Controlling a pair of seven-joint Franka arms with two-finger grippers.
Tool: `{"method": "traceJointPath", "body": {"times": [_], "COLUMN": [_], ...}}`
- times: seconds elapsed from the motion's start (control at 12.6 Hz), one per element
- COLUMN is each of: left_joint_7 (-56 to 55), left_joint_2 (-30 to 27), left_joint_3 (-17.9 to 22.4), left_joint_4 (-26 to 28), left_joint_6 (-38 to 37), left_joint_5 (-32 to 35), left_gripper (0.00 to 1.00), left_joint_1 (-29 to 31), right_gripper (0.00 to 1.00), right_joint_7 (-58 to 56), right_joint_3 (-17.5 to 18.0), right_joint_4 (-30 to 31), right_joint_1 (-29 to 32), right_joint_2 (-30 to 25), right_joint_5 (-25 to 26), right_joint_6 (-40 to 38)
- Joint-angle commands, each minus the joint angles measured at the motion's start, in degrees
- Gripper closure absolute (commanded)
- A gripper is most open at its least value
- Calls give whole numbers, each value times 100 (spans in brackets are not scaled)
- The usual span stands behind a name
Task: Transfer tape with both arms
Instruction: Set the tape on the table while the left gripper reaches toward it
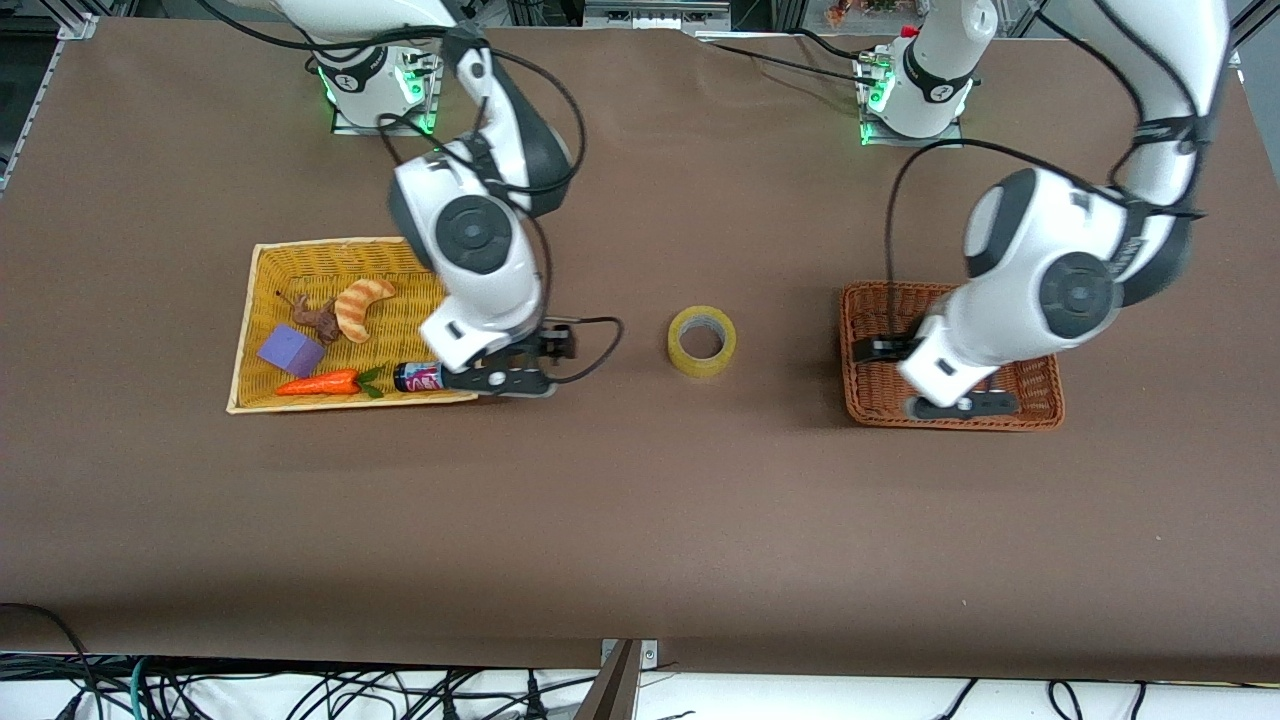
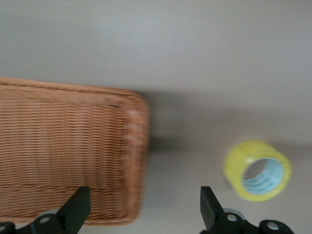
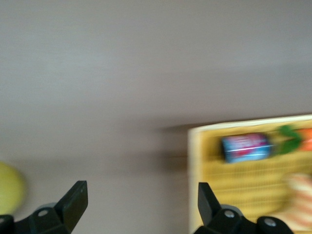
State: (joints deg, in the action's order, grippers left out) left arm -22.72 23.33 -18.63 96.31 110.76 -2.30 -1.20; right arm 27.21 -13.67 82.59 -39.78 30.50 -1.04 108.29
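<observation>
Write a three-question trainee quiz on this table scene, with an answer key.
1. True or false: the tape lies in the brown basket.
2. What is the left hand over? A) the yellow basket B) the brown basket C) the tape
3. Fill in: the can lies beside the ____ in the yellow basket.

Key:
1. False; it lies on the table between the two baskets.
2. B; its fingers are open, and so are the right hand's, at the yellow basket's edge.
3. Carrot.

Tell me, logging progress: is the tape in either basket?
No. The tape lies on bare table, between both baskets.
</observation>
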Motion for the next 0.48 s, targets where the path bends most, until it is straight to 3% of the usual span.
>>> {"method": "traceJointPath", "body": {"times": [0.0,0.24,0.4], "left_joint_7": [-599,-1198,-1278], "left_joint_2": [312,506,611], "left_joint_3": [-516,-992,-1037], "left_joint_4": [124,607,749], "left_joint_6": [610,1559,1834], "left_joint_5": [1,98,176], "left_gripper": [0,0,0], "left_joint_1": [23,-108,-302], "right_gripper": [0,0,0], "right_joint_7": [-908,-1024,-1697], "right_joint_3": [-487,-435,98], "right_joint_4": [82,117,126], "right_joint_1": [84,1048,1951], "right_joint_2": [-403,-1106,-1511], "right_joint_5": [-106,-54,-63], "right_joint_6": [-615,-1037,-1100]}}
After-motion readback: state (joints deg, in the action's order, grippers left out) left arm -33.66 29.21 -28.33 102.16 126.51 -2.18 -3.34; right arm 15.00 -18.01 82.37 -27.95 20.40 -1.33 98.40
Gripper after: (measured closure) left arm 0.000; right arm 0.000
